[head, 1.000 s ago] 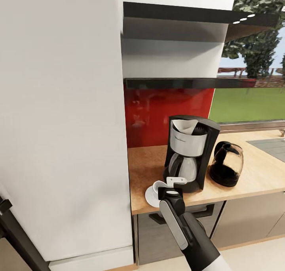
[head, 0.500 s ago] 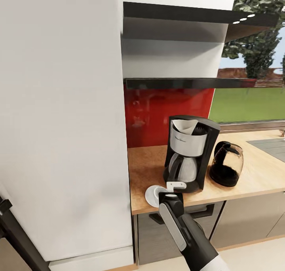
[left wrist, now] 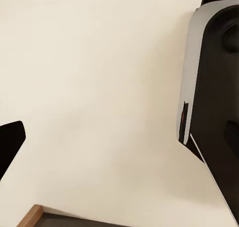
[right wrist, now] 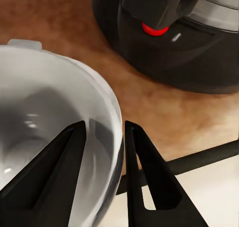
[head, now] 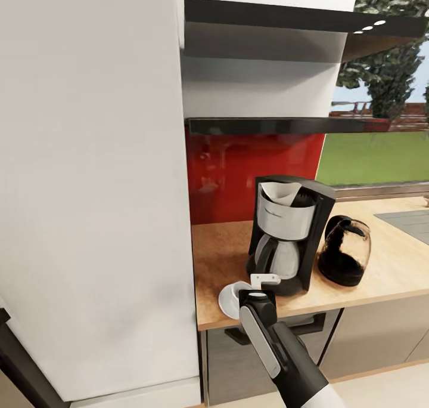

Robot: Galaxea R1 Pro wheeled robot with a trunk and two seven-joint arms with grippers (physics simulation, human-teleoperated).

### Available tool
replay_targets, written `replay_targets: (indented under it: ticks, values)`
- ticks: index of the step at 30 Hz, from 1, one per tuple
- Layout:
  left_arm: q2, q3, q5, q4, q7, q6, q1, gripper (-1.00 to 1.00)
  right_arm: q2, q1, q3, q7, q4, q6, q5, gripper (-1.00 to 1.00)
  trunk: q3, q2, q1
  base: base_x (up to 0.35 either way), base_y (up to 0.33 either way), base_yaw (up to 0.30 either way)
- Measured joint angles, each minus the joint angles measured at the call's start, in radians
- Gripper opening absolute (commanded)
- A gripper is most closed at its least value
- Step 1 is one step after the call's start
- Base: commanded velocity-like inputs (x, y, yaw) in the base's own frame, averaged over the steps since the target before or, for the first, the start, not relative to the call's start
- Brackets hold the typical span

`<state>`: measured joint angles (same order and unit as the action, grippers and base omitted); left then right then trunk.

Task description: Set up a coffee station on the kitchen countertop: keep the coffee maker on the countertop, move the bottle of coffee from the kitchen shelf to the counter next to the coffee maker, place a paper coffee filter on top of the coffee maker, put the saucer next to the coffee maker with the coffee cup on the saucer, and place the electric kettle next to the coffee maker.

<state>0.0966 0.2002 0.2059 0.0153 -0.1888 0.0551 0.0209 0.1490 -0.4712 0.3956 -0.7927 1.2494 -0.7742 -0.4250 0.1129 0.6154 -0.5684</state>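
Right gripper [right wrist: 104, 152]: nearest; its two dark fingers straddle the wall of the coffee cup [right wrist: 50, 132], one inside the bowl, one outside, not yet pinching the rim; in the head view the arm covers much of the cup [head: 241, 288]
Left gripper: a dark sliver at the edge of the left wrist view may be a fingertip; cannot tell whether it is spread or closed
Saucer [head: 227, 299]: at the near left edge of the countertop [head: 220, 256], partly hidden by cup and arm; whether the cup touches it is unclear
Coffee maker [head: 286, 235]: just behind the cup; red switch [right wrist: 155, 29] low on its front
Paper coffee filter [head: 280, 193]: sits in the top of the coffee maker
Electric kettle [head: 344, 250]: right of the coffee maker, close beside it
Kitchen shelf [head: 268, 124]: farthest, above the red backsplash [head: 238, 163]; its top surface is out of sight from this angle
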Motion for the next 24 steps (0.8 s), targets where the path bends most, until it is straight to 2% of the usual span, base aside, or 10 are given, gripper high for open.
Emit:
replay_targets:
  ticks: [12, 24]
  values:
    - [0.0, 0.0, 0.0, 0.0, 0.0, -0.001, 0.0, 1.0, -0.001, 0.0, 0.0, 0.001, -0.007, 0.001, 0.0, -1.0, 0.0, 0.0, 0.0, 0.009, 0.0, 0.0]
    - [0.0, 0.0, 0.0, 0.0, 0.0, 0.0, 0.0, 1.0, -0.003, 0.0, 0.0, 0.003, -0.009, 0.001, 0.0, -1.0, 0.0, 0.0, 0.0, 0.066, 0.015, 0.0]
